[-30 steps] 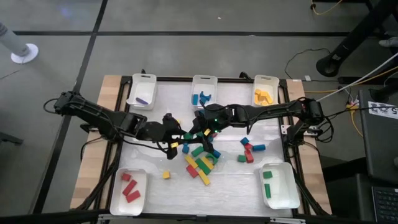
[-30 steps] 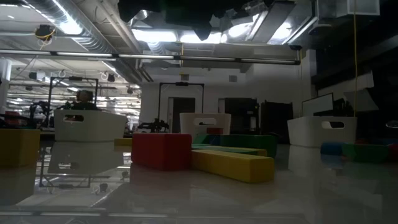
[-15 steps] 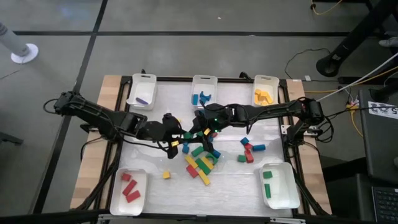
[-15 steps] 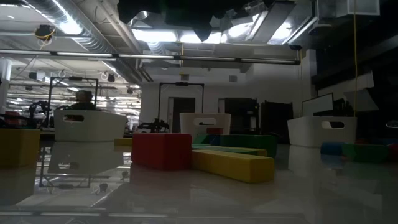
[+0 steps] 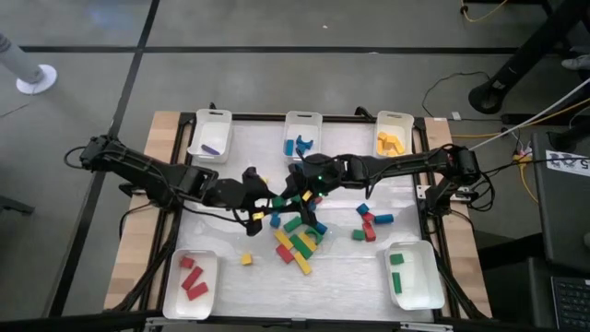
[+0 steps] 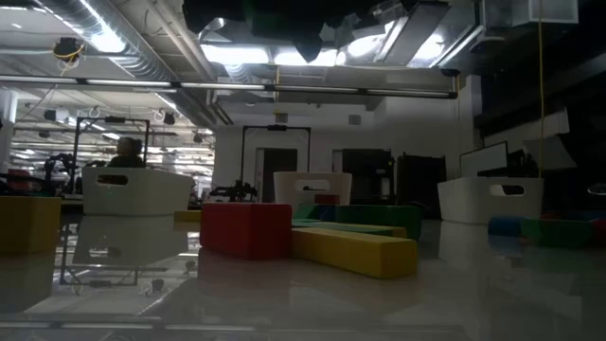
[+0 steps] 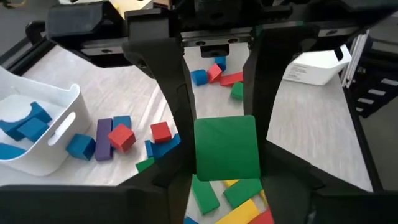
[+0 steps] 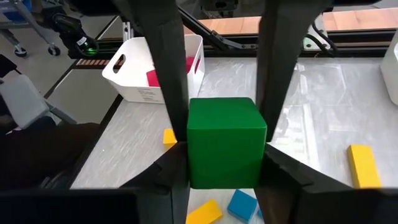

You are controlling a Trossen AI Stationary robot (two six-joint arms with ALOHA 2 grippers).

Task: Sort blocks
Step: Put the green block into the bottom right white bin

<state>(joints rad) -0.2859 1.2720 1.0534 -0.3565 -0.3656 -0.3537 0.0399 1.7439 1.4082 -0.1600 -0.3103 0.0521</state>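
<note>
Blocks lie in a loose heap (image 5: 297, 242) at the middle of the desk (image 5: 341, 272), with both grippers over its far edge. The left gripper (image 7: 225, 134) has its two fingers closed on a flat green block (image 7: 226, 148). The right gripper (image 8: 222, 134) is clamped on a green cube (image 8: 225, 149).

At the near left corner a white tray (image 5: 191, 286) holds three red blocks. At the near right corner another tray (image 5: 415, 277) holds two green ones. One small yellow cube (image 5: 246, 259) lies alone between the red tray and the heap. The heap mixes yellow, green, red and blue pieces crowded together. To its right a smaller group (image 5: 369, 221) of red, blue and green blocks lies well apart.

Along the far edge stand three more trays: the left (image 5: 210, 135) with one purple bar, the middle (image 5: 301, 132) with blue blocks, the right (image 5: 394, 131) with yellow ones.

In the low view a red block (image 6: 245, 228) and a yellow bar (image 6: 353, 250) stand nearest.
</note>
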